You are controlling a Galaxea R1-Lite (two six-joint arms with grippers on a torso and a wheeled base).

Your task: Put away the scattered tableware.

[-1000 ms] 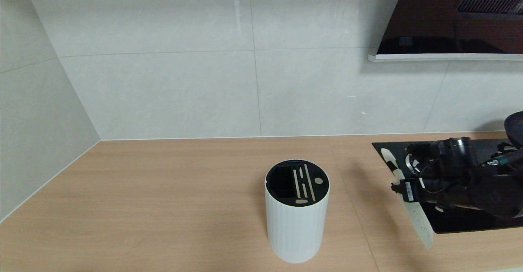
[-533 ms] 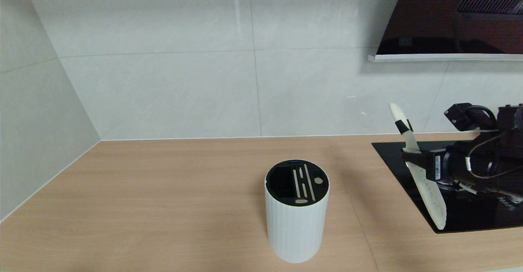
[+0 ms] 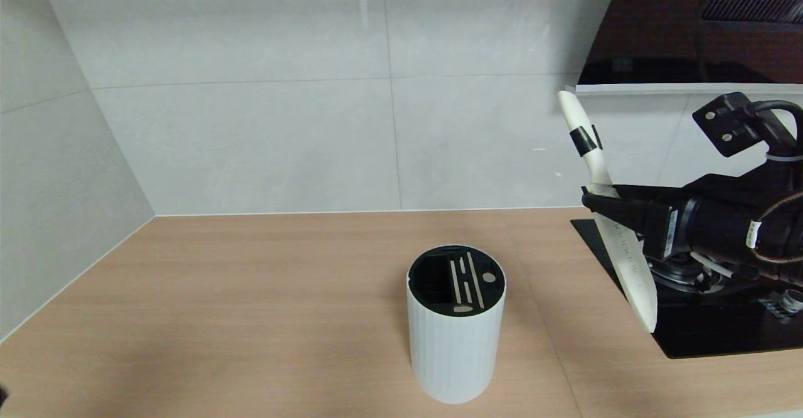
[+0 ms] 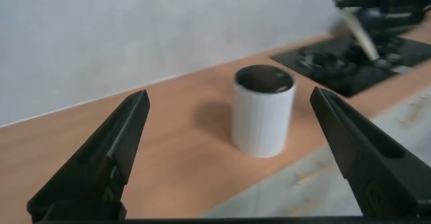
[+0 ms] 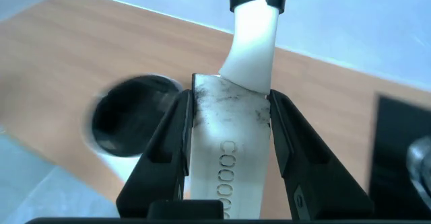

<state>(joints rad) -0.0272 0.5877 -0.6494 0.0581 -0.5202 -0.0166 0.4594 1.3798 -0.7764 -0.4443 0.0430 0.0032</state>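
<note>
The right claw (image 3: 611,208) is clamped on the white knife (image 3: 621,261) where blade meets handle, holding it in the air above the left edge of the black hob (image 3: 721,339). The knife's long axis runs steeply, handle end up and toward the robot's left, tip down and toward its right. The white holder (image 3: 456,342) stands on the worktop (image 3: 251,292), well apart to the left of the knife and lower, its narrow slots (image 3: 467,280) running roughly front to back. The blade probably needs righting and lining up with a slot. The way leftward runs over plain worktop; the handle end sits close under the range hood (image 3: 690,29). The left claw (image 4: 229,99) is open, holds nothing, and is farther from the knife.
</note>
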